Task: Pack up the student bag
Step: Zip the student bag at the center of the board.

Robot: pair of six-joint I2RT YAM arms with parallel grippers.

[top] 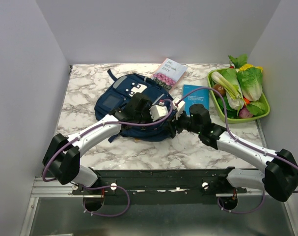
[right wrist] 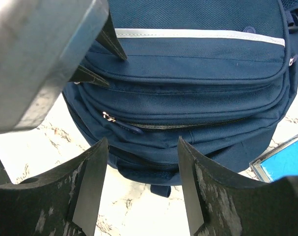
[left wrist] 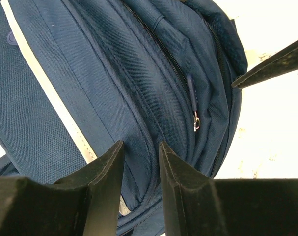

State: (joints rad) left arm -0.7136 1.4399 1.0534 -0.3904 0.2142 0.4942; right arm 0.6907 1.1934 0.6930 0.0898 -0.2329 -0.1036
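Both your grippers are spread open. The left gripper (left wrist: 139, 145) hangs over the big navy blue fabric backpack (top: 120, 93) lying on the marble counter (top: 85, 83). The right gripper (right wrist: 141, 142) faces its side.

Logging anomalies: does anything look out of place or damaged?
Nothing spilled or damaged. Only the green tray of vegetables at the table's far right looks odd beside the student bag.

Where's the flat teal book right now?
In the top view, the flat teal book lies right of centre, between the navy fabric backpack and the green vegetable tray.
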